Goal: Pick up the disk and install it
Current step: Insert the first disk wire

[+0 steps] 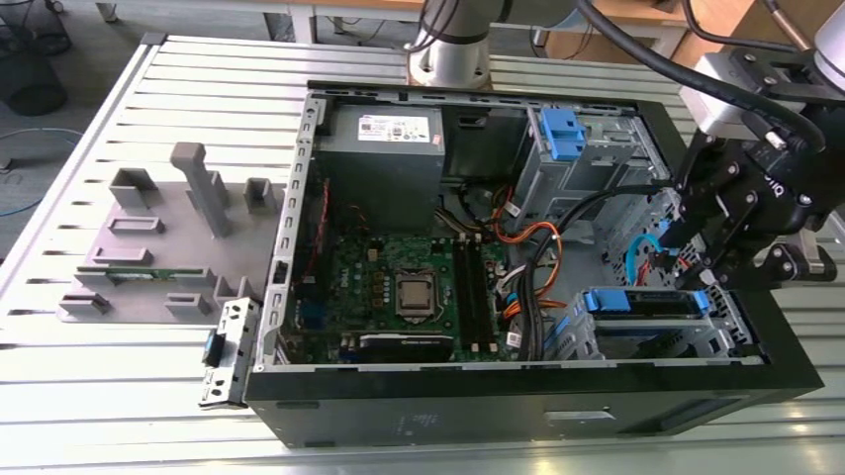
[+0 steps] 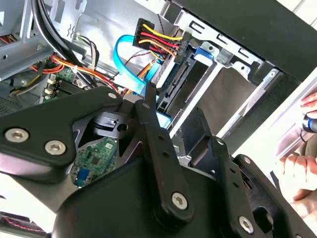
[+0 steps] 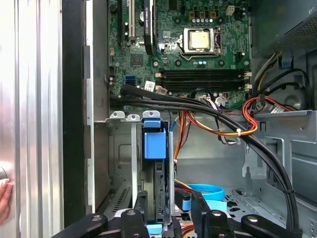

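Disk (image 3: 159,188) is edge-on near the claw's (image 3: 166,218) part-open fingers, partly seated in the drive cage (image 3: 124,163) ahead; straight, level pushing is advised.

matt black metal case (image 1: 528,396) on a ribbed bare aluminium table (image 1: 198,79). glossy green circuit board (image 3: 198,64) with shiny metal chip lid (image 3: 199,39). disk (image 3: 157,163) edge in smooth blue plastic, inside dull grey sheet-metal bay (image 3: 119,158). gripper (image 2: 163,148) matt black metal, bright screws. cables (image 3: 218,114) smooth rubbery plastic.
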Controlling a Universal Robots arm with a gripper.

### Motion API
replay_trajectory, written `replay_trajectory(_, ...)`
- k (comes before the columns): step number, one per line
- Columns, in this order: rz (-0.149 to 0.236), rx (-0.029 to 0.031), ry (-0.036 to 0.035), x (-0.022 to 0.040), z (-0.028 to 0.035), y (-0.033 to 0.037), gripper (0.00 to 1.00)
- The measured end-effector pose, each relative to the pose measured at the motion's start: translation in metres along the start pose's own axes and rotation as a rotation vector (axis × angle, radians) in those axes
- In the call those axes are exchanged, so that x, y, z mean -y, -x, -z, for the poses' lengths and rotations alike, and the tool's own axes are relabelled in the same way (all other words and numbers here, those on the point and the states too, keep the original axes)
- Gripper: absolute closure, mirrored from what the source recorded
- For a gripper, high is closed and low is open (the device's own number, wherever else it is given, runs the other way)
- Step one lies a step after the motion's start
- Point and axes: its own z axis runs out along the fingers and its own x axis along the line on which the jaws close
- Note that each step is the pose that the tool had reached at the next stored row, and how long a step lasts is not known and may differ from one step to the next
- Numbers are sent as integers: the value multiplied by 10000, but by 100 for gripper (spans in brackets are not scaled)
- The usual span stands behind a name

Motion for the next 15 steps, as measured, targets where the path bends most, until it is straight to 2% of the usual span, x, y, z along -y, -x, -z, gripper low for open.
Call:
replay_trajectory(6, 4, -4, 3, 4, -74, 2, 52)
replay_trajectory(15, 4, -11, 3, 4, -90, 2, 52)
